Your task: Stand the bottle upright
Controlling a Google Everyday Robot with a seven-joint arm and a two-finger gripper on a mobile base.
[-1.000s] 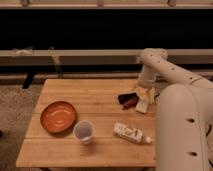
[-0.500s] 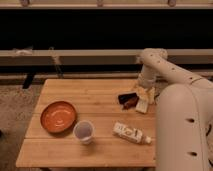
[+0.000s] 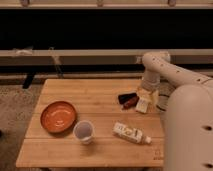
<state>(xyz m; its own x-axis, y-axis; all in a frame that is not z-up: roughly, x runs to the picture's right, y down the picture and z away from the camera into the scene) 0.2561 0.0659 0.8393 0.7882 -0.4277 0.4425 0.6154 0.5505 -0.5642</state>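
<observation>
The bottle [image 3: 130, 133] lies on its side near the front right of the wooden table [image 3: 95, 95]. It is whitish with a tan label, and its small white cap points right toward the table's edge. My gripper [image 3: 144, 99] hangs from the white arm [image 3: 156, 67] over the right side of the table, behind the bottle and well apart from it. It is close to a small white block [image 3: 142, 105].
A translucent white cup [image 3: 83, 131] stands upright left of the bottle. An orange plate [image 3: 58, 116] sits at the left. A dark and red object [image 3: 127, 99] lies just left of the gripper. A dark wall with a rail runs behind the table.
</observation>
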